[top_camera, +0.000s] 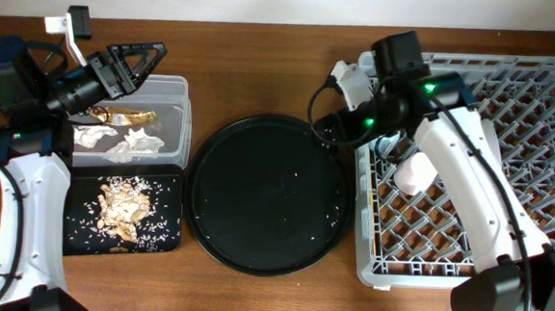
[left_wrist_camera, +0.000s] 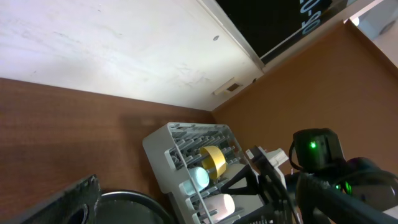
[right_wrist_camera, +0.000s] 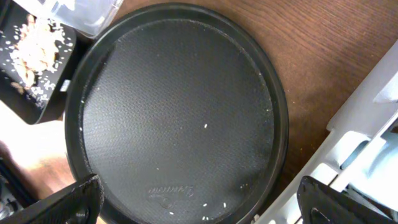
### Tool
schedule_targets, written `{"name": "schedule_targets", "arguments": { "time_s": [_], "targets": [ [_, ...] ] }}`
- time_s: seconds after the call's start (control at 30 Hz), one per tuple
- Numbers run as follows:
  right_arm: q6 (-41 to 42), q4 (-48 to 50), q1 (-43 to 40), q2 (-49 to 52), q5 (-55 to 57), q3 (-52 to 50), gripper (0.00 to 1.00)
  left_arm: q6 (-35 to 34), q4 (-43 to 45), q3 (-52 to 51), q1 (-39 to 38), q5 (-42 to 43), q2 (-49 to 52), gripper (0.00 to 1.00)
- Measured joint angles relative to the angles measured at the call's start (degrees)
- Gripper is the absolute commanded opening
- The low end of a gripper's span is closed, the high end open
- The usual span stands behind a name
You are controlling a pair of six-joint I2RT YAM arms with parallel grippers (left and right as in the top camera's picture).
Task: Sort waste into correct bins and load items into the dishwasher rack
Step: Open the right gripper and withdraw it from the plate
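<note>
- Grey plastic rack (top_camera: 539, 143) is shown at the right of the wooden tabletop (top_camera: 265, 49); a pink cup (top_camera: 414, 172), a blue cup (left_wrist_camera: 199, 178) and a yellow bowl (left_wrist_camera: 213, 160) are lodged among its pegs.
- Tissue wads (top_camera: 128, 144) and a gold wrapper (top_camera: 125, 115) are contained in the clear tub (top_camera: 180, 96).
- Food scraps (top_camera: 125, 209) are spread in the small black tray (top_camera: 77, 245).
- Left claw (top_camera: 143, 62) is held spread and empty above the tub.
- Right claw (right_wrist_camera: 199, 193) is held wide and empty above the round tray (top_camera: 270, 194), on which stray grains are scattered.

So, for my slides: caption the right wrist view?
Round black tray with stray white grains, between scrap tray and dishwasher rack.
</note>
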Motion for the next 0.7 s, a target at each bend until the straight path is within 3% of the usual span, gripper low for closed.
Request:
{"name": "schedule_targets", "arguments": {
  "time_s": [0.7],
  "targets": [
    [1.1,0.0,0.5,0.0,2.1,0.0,0.98,0.0,0.0,0.0,0.0,0.0,0.0,0.99]
  ]
}}
